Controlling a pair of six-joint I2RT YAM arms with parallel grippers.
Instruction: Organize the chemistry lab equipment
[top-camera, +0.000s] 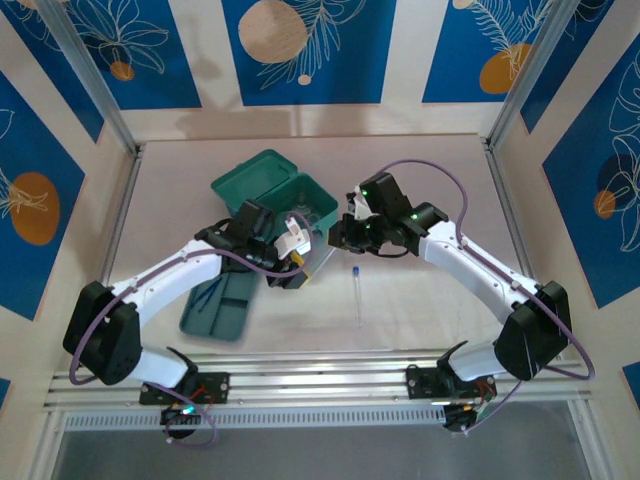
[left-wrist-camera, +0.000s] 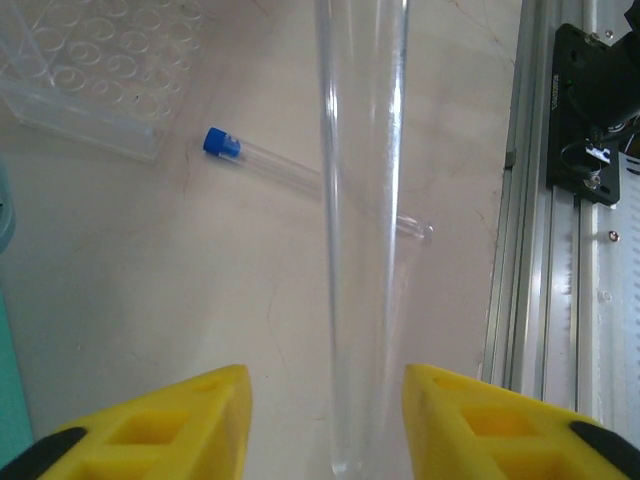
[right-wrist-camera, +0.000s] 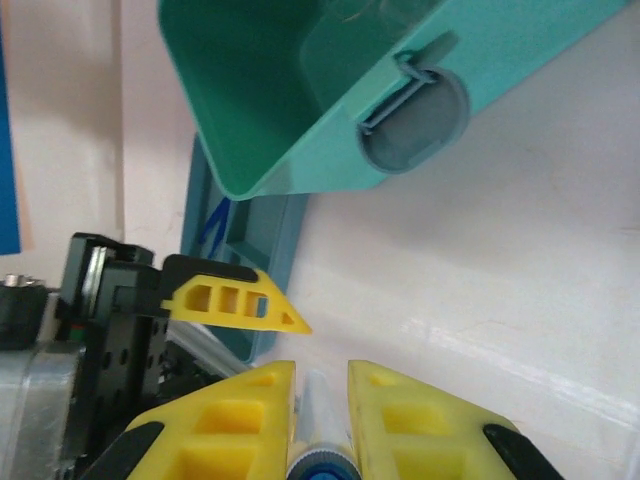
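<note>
Beside the teal hinged plastic case (top-camera: 262, 178), the right gripper (right-wrist-camera: 320, 370) pinches a thin clear blue-capped tube (right-wrist-camera: 318, 430); the left gripper (left-wrist-camera: 325, 378) stands open around its other end.

Blue leaf-patterned panels (top-camera: 340, 60), aluminium rail (top-camera: 320, 385)

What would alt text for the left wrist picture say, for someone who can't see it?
A thin clear tube runs up between the two yellow fingers of the left gripper, which stand apart from it. Beyond, a blue-capped tube lies on the pale table.
</note>
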